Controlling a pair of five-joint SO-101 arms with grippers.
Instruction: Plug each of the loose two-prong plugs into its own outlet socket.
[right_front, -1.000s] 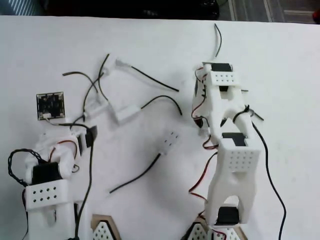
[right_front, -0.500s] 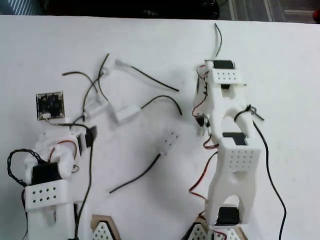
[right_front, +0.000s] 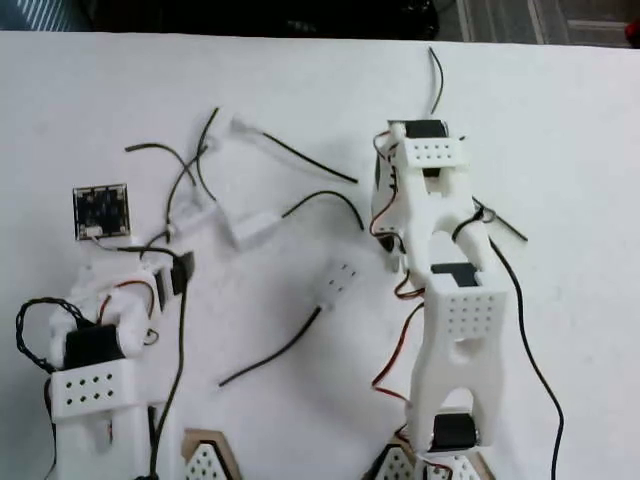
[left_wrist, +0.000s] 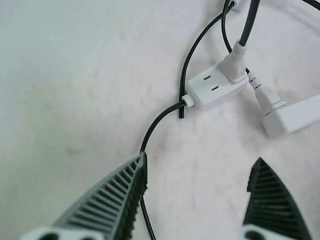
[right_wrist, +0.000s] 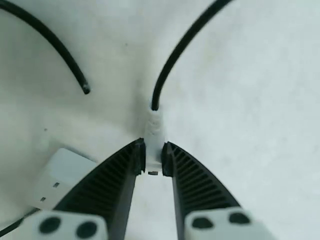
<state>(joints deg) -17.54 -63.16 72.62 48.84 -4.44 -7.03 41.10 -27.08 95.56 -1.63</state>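
My right gripper (right_wrist: 153, 148) is shut on a small white two-prong plug (right_wrist: 154, 131), whose black cord (right_wrist: 185, 47) leads away over the table. A white outlet block (right_wrist: 62, 175) lies just beside it. In the high view the right arm (right_front: 430, 200) stands over the table's middle right, next to an outlet block (right_front: 340, 281). My left gripper (left_wrist: 200, 160) is open above the table, a black cord (left_wrist: 162, 120) running past one finger. Ahead of it lies an outlet block (left_wrist: 212, 86) with a plug (left_wrist: 235, 60) in its side, and another white plug (left_wrist: 292, 114) beside it.
More white outlet blocks (right_front: 255, 226) and plugs (right_front: 240, 127) with black cords are strewn at the centre left. A small black square board (right_front: 100, 211) lies at the far left. A loose cord end (right_front: 435, 70) lies near the back edge.
The right arm has shifted a little to the left, toward the outlet block in the middle. The left arm has stayed still.
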